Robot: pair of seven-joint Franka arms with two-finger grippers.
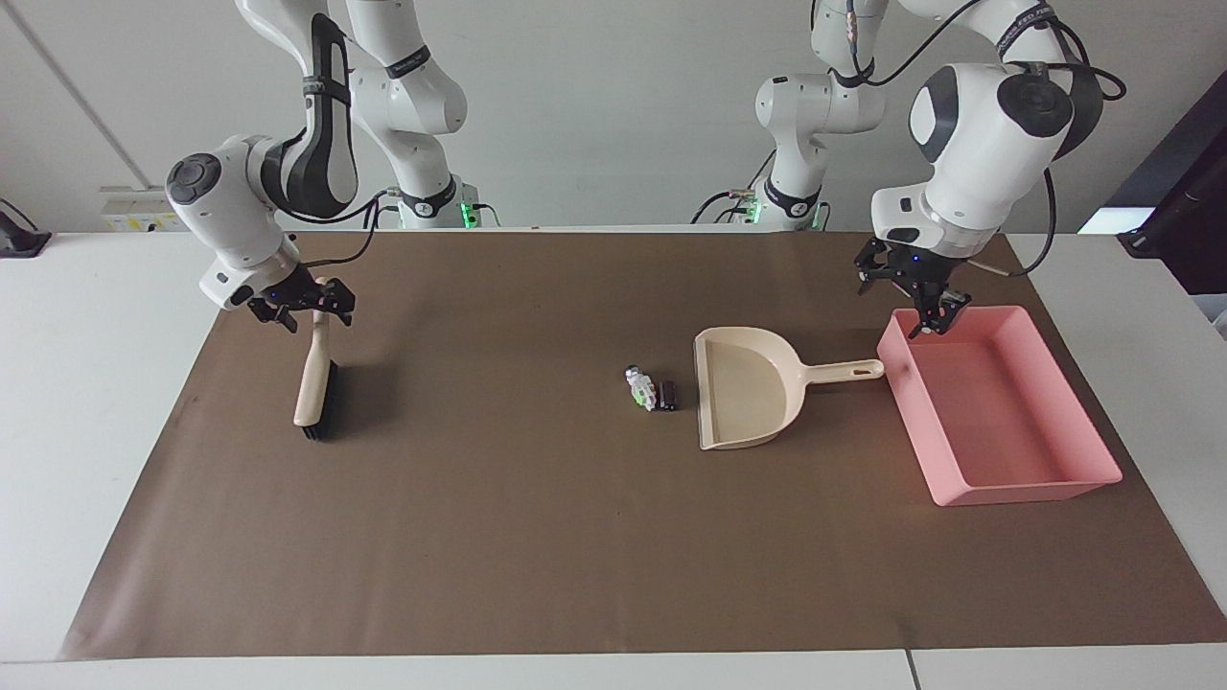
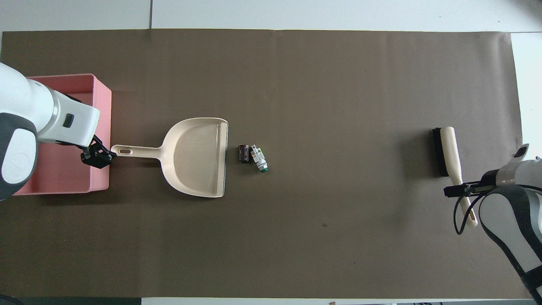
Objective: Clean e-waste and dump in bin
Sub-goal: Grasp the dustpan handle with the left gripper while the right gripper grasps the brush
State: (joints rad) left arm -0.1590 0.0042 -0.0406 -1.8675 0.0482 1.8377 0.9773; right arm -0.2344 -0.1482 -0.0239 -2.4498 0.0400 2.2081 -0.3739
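Observation:
The e-waste lies mid-mat as a white-and-green scrap (image 1: 640, 386) (image 2: 258, 157) touching a dark block (image 1: 667, 394) (image 2: 243, 153), just off the open mouth of the beige dustpan (image 1: 748, 388) (image 2: 194, 156). The pink bin (image 1: 1026, 492) (image 2: 102, 114) stands at the left arm's end, by the tip of the dustpan's handle. My left gripper (image 1: 928, 321) (image 2: 99, 156) hangs open over the bin's rim beside that handle tip. My right gripper (image 1: 316, 311) (image 2: 455, 190) is open, its fingers either side of the handle of the brush (image 1: 314, 383) (image 2: 449, 152).
A brown mat (image 1: 537, 537) covers most of the white table. The brush rests on its black bristles at the right arm's end, its handle pointing toward the robots.

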